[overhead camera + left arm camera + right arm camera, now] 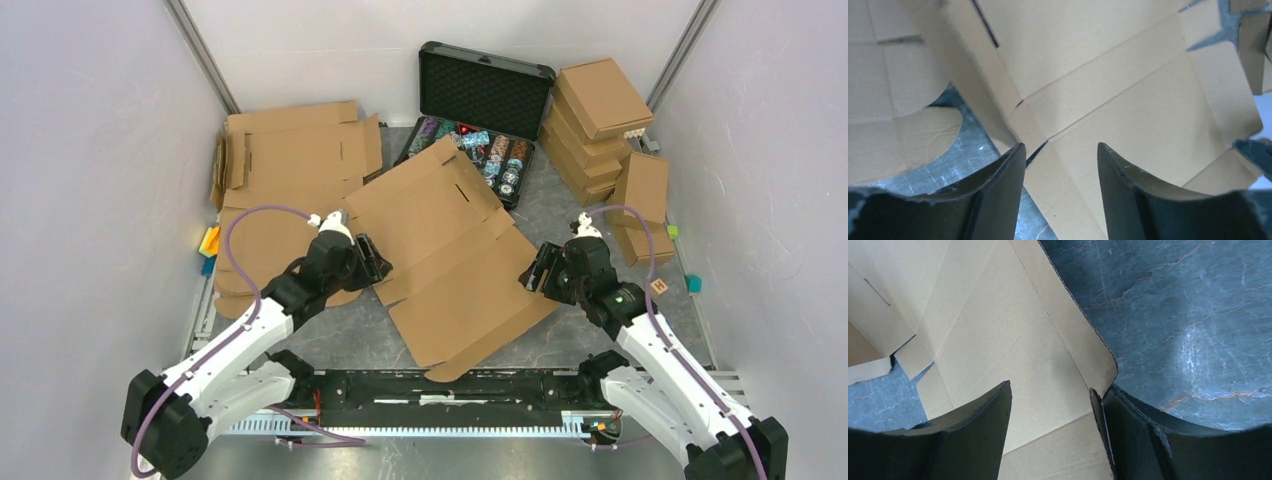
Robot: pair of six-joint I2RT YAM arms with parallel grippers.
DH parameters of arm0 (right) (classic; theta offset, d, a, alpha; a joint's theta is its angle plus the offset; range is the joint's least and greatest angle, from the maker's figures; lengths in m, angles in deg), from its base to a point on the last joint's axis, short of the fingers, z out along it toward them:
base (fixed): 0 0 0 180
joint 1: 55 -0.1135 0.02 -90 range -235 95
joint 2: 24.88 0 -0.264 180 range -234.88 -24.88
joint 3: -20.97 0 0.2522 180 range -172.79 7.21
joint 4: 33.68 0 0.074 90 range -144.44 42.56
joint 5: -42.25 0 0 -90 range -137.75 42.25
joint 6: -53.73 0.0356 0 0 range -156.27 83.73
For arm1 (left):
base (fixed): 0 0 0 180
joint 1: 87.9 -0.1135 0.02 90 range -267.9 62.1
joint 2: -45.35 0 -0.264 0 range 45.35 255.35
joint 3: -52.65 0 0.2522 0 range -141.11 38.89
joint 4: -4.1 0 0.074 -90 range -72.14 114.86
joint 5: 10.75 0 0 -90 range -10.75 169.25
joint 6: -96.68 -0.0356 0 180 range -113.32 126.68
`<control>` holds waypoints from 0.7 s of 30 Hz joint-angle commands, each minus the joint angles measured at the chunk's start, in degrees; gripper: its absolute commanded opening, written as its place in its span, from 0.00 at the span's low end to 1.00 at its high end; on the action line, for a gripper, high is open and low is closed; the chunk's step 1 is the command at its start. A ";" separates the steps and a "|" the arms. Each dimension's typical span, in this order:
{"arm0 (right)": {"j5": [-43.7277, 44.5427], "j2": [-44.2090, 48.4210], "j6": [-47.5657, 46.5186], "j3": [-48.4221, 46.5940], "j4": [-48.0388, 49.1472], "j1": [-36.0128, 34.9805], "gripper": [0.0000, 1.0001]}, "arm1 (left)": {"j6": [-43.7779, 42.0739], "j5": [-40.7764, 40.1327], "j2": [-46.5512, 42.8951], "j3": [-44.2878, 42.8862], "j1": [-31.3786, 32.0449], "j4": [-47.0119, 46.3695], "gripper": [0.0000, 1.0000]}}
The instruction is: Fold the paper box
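Observation:
The paper box (450, 250) is a flat brown die-cut cardboard sheet lying askew in the middle of the table. My left gripper (375, 262) is open at the sheet's left edge. In the left wrist view the box (1128, 100) lies under the open gripper (1060, 150), its flap edge by the left finger (1003, 185). My right gripper (535, 272) is open at the sheet's right edge. In the right wrist view the box (1013, 340) spreads under the gripper (1050, 387), and a flap corner sits against the right finger (1128, 435).
A pile of flat cardboard blanks (290, 150) lies at the back left. An open black case with chips (480, 120) stands at the back. Folded boxes (595, 120) are stacked at the back right. Small coloured blocks (210, 240) lie near the side walls.

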 commanded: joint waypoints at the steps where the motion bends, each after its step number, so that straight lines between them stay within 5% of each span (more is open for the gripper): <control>1: 2.62 -2.45 -1.10 -5.27 -0.64 -0.02 0.72 | -10.34 1.93 0.28 -9.71 2.95 5.60 0.68; 6: 0.67 -6.78 -1.81 -8.64 -0.44 0.16 0.75 | -18.28 4.01 1.50 -16.69 10.89 6.49 1.00; 10: -0.62 -7.88 -1.29 -9.08 0.41 0.17 0.75 | -21.72 9.55 4.20 -18.00 17.09 1.90 1.00; 21: -4.47 -10.40 2.04 -10.66 -1.19 0.62 0.77 | -30.22 4.69 23.31 -31.87 39.98 6.37 0.97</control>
